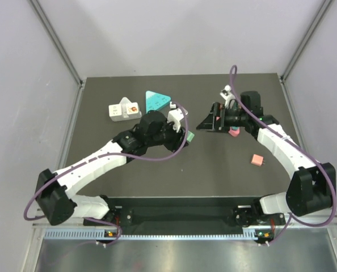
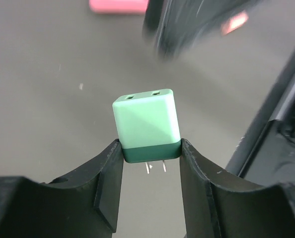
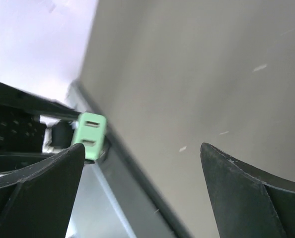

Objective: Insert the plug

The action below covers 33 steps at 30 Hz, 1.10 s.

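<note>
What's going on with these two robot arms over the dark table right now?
The left gripper is clamped on the dark base of a mint-green two-prong plug, its prongs bare, so it is not inserted in anything yet. The right gripper is open and holds nothing. A small pink plug lies loose on the dark table near the right arm.

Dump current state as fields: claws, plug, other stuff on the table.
left claw: shut on green plug, pinching its dark base
right claw: open, empty
pink plug: on table, beside right claw
salmon plug: loose on table, apart from both claws
white socket block: far left, apart from both claws
teal triangle: beside white socket block
plug inserted: no
</note>
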{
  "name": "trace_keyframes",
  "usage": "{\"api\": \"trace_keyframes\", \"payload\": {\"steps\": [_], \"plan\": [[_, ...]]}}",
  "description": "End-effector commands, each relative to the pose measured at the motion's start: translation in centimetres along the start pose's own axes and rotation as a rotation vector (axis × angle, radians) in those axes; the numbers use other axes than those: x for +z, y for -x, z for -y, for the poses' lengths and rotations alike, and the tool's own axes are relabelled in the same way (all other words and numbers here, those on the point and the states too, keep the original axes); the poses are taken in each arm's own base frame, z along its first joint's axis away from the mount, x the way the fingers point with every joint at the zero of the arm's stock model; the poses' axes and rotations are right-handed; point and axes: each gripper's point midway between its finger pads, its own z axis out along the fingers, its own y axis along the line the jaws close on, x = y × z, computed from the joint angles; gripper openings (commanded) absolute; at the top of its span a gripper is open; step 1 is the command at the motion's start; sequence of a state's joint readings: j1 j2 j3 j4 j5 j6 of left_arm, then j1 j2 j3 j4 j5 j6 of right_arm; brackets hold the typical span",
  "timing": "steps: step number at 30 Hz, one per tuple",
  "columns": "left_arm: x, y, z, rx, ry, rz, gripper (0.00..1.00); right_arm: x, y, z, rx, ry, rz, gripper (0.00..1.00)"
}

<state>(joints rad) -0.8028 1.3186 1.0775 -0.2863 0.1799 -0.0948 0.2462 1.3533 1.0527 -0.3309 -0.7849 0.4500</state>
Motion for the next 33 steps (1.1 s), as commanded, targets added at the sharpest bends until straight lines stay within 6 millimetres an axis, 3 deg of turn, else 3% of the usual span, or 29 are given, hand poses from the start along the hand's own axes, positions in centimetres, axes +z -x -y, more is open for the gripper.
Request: {"api": "trace_keyframes", "payload": {"steps": [1, 4, 12, 13, 19, 27, 33], "plan": [[-0.6, 1.9, 1.8, 0.083, -0.083, 0.092, 0.00, 0.8, -2.2, -5.2, -0.017, 0.240, -0.100, 0.95], [-1.2, 2.6, 3.1, 0.111, -0.117, 0.112, 0.00, 1.2, -3.6, -6.6, -0.028, 0.280, -0.152, 0.92], [-0.8, 2.1, 3.7, 0.164, -0.127, 0.074, 0.00, 1.2, -4.8, -7.8, -0.027, 0.329, -0.199, 0.81], [-0.7, 1.9, 3.6, 0.167, -0.126, 0.064, 0.00, 1.2, -4.7, -7.8, -0.030, 0.328, -0.201, 0.77], [-0.4, 1.3, 3.3, 0.186, -0.112, 0.035, 0.00, 1.3, -4.1, -6.3, -0.065, 0.213, -0.206, 0.76], [0.0, 0.3, 3.1, 0.201, -0.106, -0.003, 0.00, 2.2, -6.1, -5.1, -0.079, 0.163, -0.292, 0.51], [0.6, -0.7, 2.9, 0.207, -0.106, -0.057, 0.00, 3.2, -7.2, -5.1, -0.084, 0.164, -0.340, 0.49]]}}
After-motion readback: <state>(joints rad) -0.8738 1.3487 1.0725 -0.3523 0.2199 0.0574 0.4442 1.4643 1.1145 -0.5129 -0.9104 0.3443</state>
